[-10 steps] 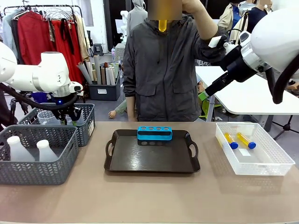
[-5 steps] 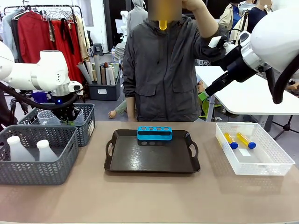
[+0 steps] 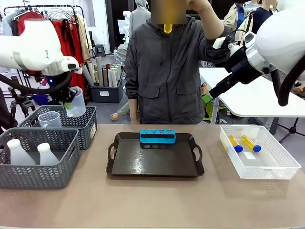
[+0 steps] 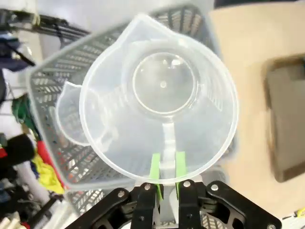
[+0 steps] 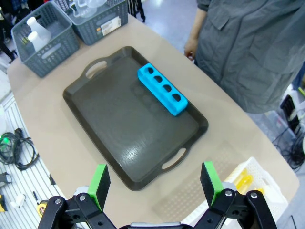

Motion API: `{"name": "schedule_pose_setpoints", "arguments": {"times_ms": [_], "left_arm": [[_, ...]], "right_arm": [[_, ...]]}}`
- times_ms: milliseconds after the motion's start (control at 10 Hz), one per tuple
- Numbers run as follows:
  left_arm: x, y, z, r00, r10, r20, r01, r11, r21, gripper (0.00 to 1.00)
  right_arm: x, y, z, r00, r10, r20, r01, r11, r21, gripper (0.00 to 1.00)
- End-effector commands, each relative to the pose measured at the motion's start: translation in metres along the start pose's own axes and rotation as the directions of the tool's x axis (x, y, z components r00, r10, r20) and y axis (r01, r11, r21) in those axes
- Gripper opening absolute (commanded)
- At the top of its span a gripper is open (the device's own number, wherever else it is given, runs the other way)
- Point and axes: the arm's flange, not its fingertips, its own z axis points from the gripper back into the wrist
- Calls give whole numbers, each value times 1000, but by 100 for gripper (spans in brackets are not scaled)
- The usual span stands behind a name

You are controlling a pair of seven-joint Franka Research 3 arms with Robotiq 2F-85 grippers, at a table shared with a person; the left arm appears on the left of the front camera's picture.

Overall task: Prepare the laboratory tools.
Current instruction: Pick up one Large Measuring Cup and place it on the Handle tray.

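Observation:
My left gripper (image 3: 68, 105) is shut on the handle of a clear measuring beaker (image 3: 76, 102) and holds it in the air above the far grey basket (image 3: 88, 128). In the left wrist view the green pads (image 4: 155, 168) pinch the handle of the beaker (image 4: 162, 95), and a second beaker (image 4: 66, 120) stands in the basket below. The blue tube rack (image 3: 157, 136) lies on the black tray (image 3: 155, 164). Two yellow tubes with blue caps (image 3: 243, 144) lie in the white basket (image 3: 279, 168). My right gripper (image 5: 155, 179) hangs open high to the right of the tray (image 5: 119, 124).
Two white flasks (image 3: 28, 153) stand in the near grey basket (image 3: 43, 176) at the left. A second beaker (image 3: 49, 119) stays in the far basket. The person across the table holds a yellow tube (image 3: 166, 26) up by the head. Bare tabletop (image 3: 152, 200) lies in front of the tray.
My left arm has risen, lifting the beaker up out of the far grey basket. The right arm, rack and tubes have not moved.

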Motion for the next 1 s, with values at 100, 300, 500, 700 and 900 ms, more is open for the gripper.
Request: {"name": "schedule_pose_setpoints", "arguments": {"times_ms": [100, 300, 500, 700, 900], "left_arm": [[-30, -38, 53, 973, -201, 115, 202, 979, 0, 0], [-38, -73, 73, 927, -339, 159, 343, 939, -2, 0], [-37, -105, 78, 863, -468, 189, 479, 878, -13, 0], [-35, -130, 76, 814, -549, 189, 565, 824, -43, 0], [-37, -132, 71, 842, -493, 217, 527, 838, -141, 0]], "right_arm": [[0, -1, -1, 1000, -2, 11, 2, 1000, 14, 100], [0, -1, -1, 1000, -2, 11, 2, 1000, 14, 100], [0, -1, -1, 1000, -2, 11, 2, 1000, 14, 100], [0, -1, -1, 1000, -2, 11, 2, 1000, 14, 100], [0, -1, -1, 1000, -2, 11, 2, 1000, 14, 100]]}}
